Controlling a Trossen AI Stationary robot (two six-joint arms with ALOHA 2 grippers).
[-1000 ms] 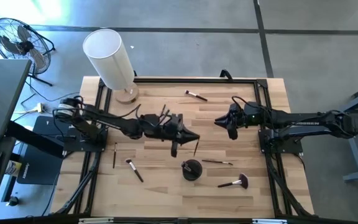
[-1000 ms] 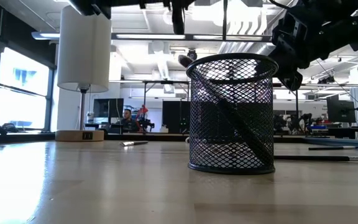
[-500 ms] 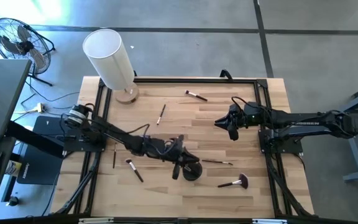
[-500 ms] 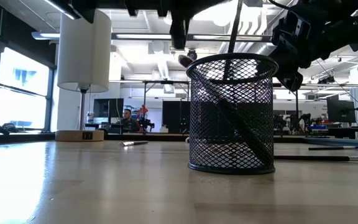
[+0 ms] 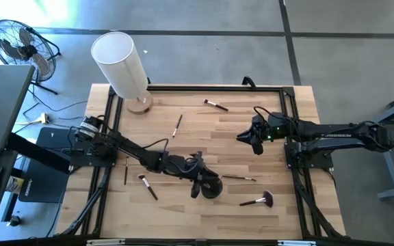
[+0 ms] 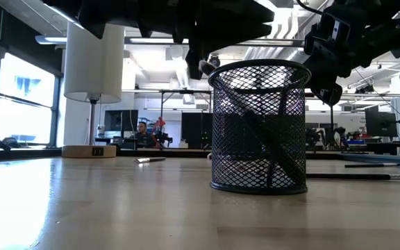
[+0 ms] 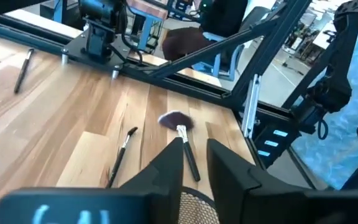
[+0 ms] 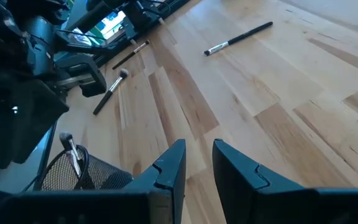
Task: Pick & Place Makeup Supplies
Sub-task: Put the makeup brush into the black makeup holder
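Left gripper (image 5: 195, 186) hangs right over the mesh cup (image 5: 211, 186), fingers slightly apart, empty. Brushes (image 5: 254, 201) scattered around; right gripper (image 5: 247, 138) waits, narrowly open.

Little legible lettering at the workstation

One marking in sight is pale lettering along the right arm (image 5: 334, 134) in the high view, too small to read with any confidence. A blurred light mark on the gripper body in the left wrist view cannot be made out. No label, number or sign can be read on the surface (image 5: 183, 198) or anything standing on it.
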